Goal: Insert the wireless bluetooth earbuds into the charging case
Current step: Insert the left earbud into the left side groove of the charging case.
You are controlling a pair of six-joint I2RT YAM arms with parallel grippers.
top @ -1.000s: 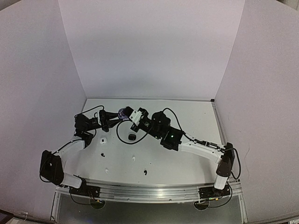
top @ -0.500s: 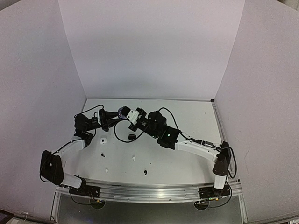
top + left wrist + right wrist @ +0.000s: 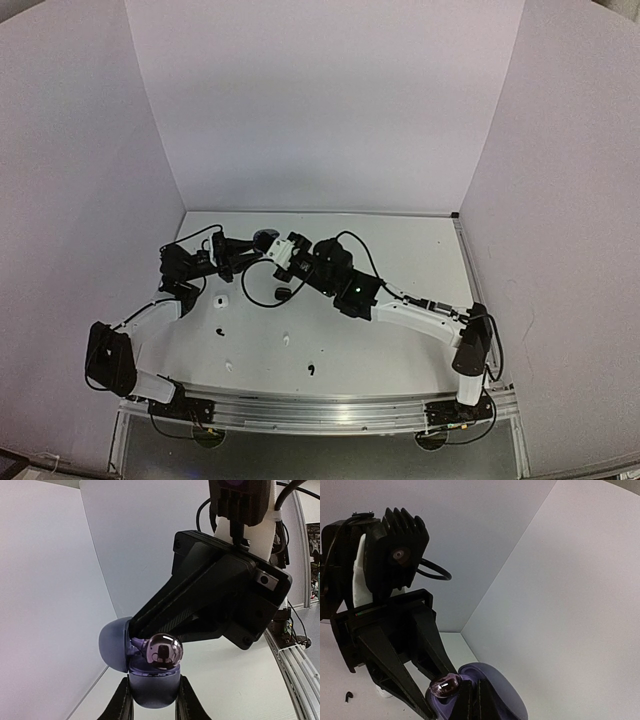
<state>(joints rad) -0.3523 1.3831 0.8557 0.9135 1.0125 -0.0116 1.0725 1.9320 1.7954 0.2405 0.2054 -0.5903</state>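
Buds lay scattered over the table (image 3: 400, 250). A black bud (image 3: 311, 370) lay closest to the near edge, about midway along it, and a white bud (image 3: 229, 366) lay well apart from it toward the near left corner. Farther in lay a second white bud (image 3: 287, 340), and left of that a second black bud (image 3: 218, 332). Just beyond this one sat a white case (image 3: 220, 300). A black case (image 3: 283, 293) sat to its right, near the middle of the tabletop, under the meeting arms. Over the far half, left of middle, the two grippers met nose to nose. The left gripper (image 3: 150, 702) reached in from the left edge and pinched the base of a purple case (image 3: 152, 682) between its jaws, one finger on each side. The case stood upright in the left wrist view, with its lid (image 3: 112, 645) swung open to the side. A silvery bud (image 3: 162, 651), round and mirror-bright, sat at the mouth of the case, part in and part above the rim. The right gripper (image 3: 134, 634) came at it from the opposite side. Its jaws were pressed together into a single wedge, and the tip lay against the bud between lid and base. Whether the tip pinched the bud or only touched it could not be told. Both wrist views showed the same bud at the same spot on the case, with white walls behind.
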